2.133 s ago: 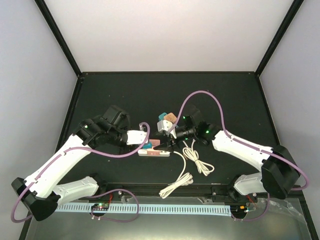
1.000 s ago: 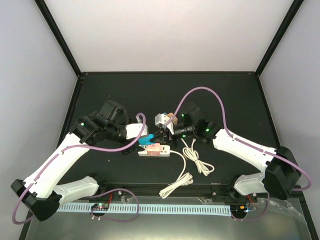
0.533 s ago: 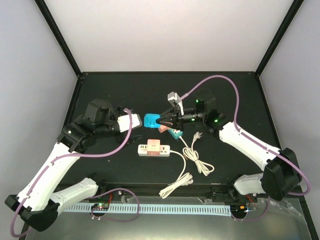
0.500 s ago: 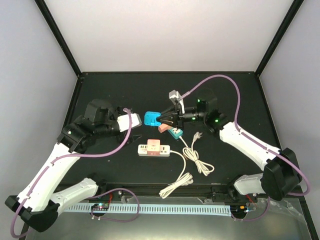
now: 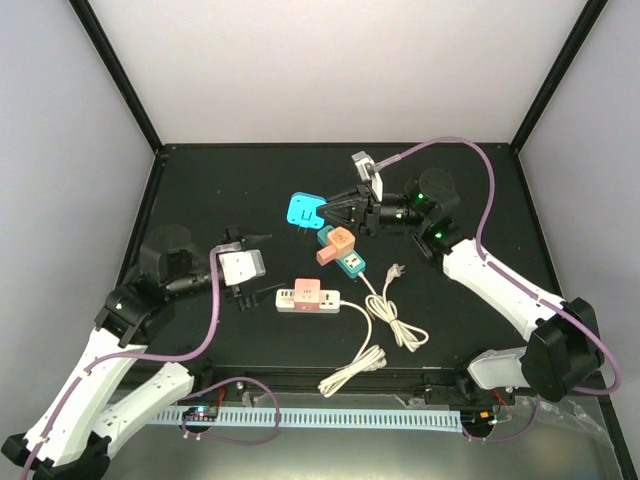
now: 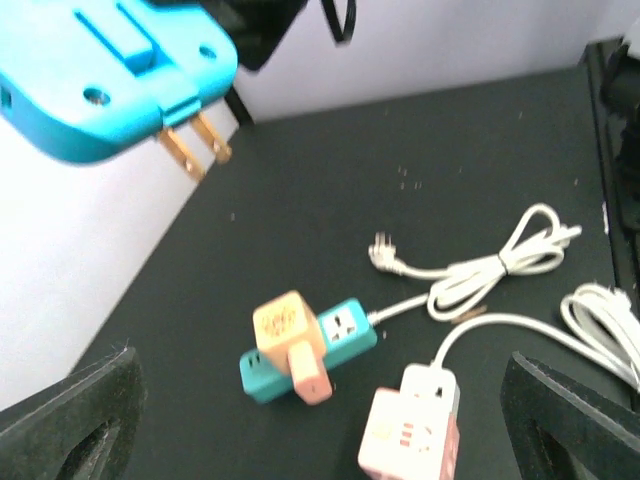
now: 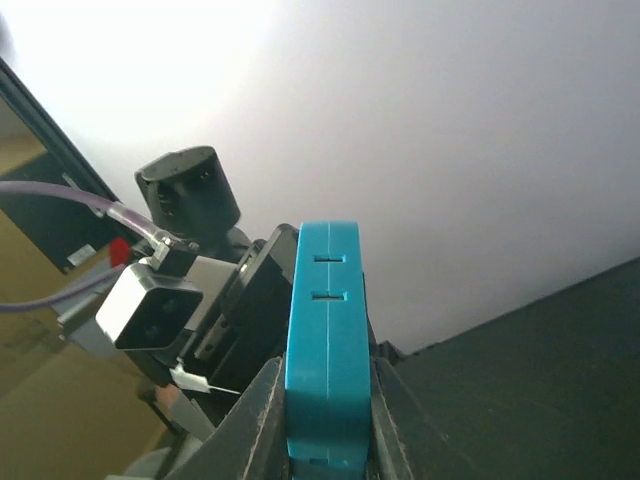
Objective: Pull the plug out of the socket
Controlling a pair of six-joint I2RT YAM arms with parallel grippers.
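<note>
Above the table point(image 5: 220, 190), we list right gripper point(image 5: 328, 212) clamped on blue plug point(image 5: 302, 212), left gripper point(image 5: 262, 265) wide and empty; loose grip risks dropping it.

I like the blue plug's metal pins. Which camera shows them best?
Left wrist: blue plug up close, both brass pins clear. Top view shows it tiny in the right gripper; right wrist shows only its edge.

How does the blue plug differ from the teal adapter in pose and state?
The blue plug is held aloft by the right gripper; the teal adapter lies on the table. The blue plug's prongs are bare; the teal adapter carries an orange cube. Both are apart from the white power strip.
</note>
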